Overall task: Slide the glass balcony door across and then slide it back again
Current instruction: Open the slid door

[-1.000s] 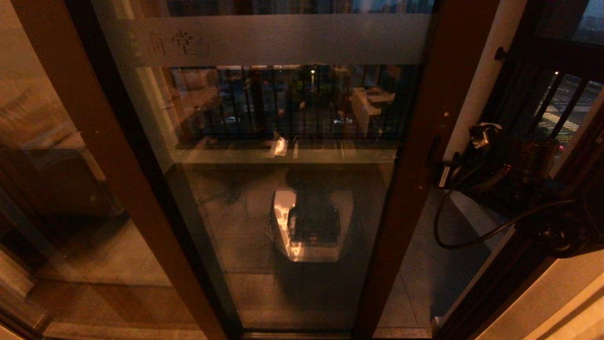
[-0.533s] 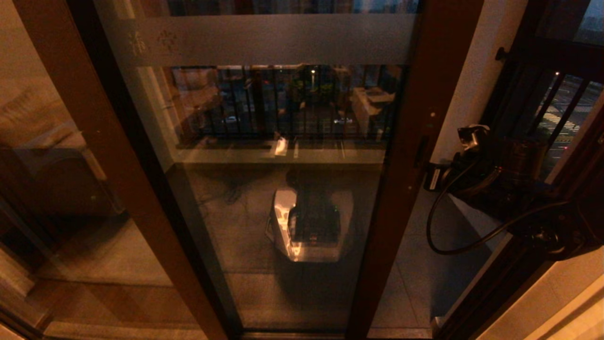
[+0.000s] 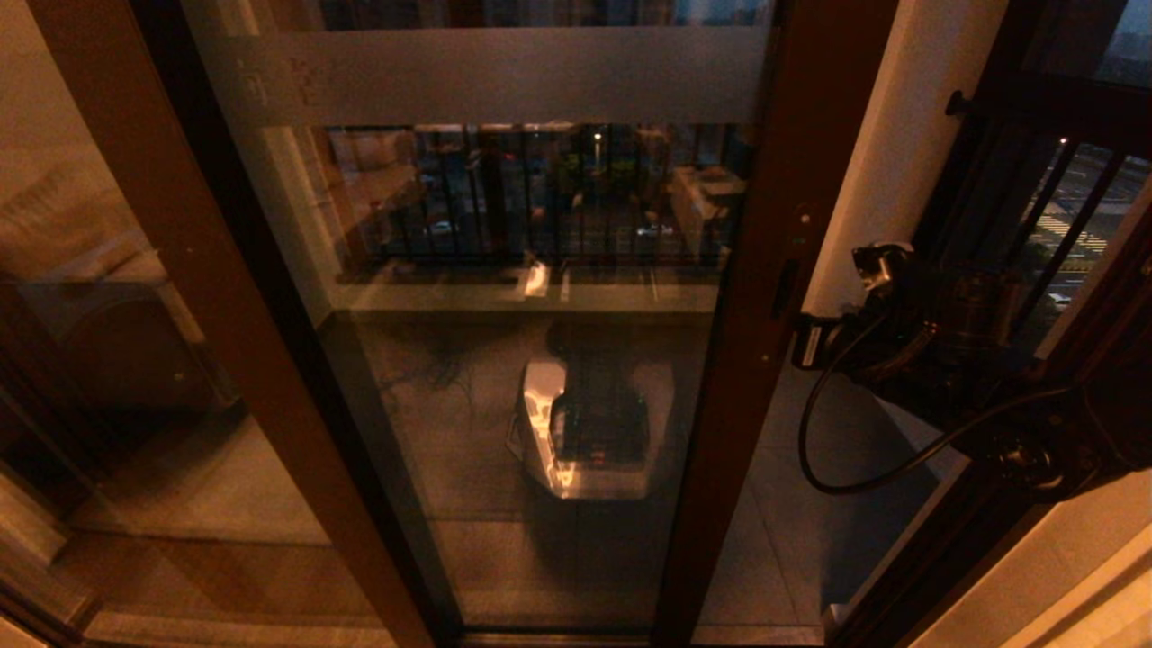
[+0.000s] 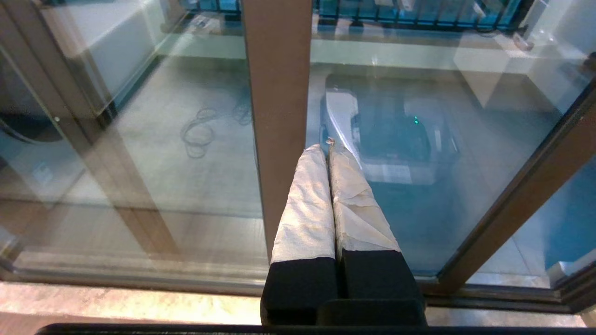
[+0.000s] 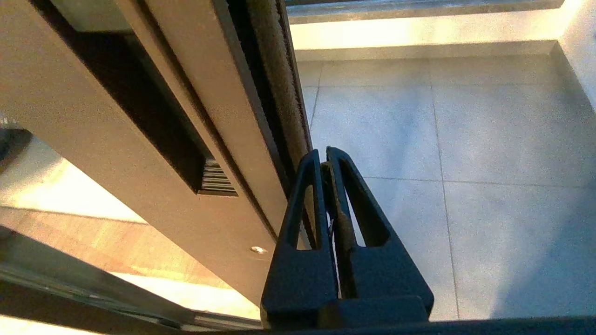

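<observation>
Since the earlier head frames, the tall clear-glass balcony door in its dark reddish-brown frame (image 3: 531, 360) has travelled leftward, widening the gap beside the white wall column (image 3: 891, 135), and the right claw (image 3: 804, 340) has followed it.

Head view: the right claw sits against the outer edge of the door's right stile, just beside the small dark recessed handle (image 3: 785, 288). Frosted band with characters (image 3: 504, 76) crosses the glass near the top. The left arm is not in view here.

Left wrist view: the left claw (image 4: 326, 146), with tape-wrapped fingers (image 4: 307, 204) pressed together and grasping nothing, points at the brown stile of the fixed glass panel (image 4: 279, 93), seemingly apart from it.

Right wrist view: the right claw (image 5: 322, 156) is clenched on nothing, its tips lying against the door's edge beside the dark fuzzy seal strip (image 5: 279, 83), over the grey tiled balcony floor (image 5: 465, 139).

Risk: contact appears to be a push only, so the tips could slide off the narrow edge past the seal strip, stalling the door.
</observation>
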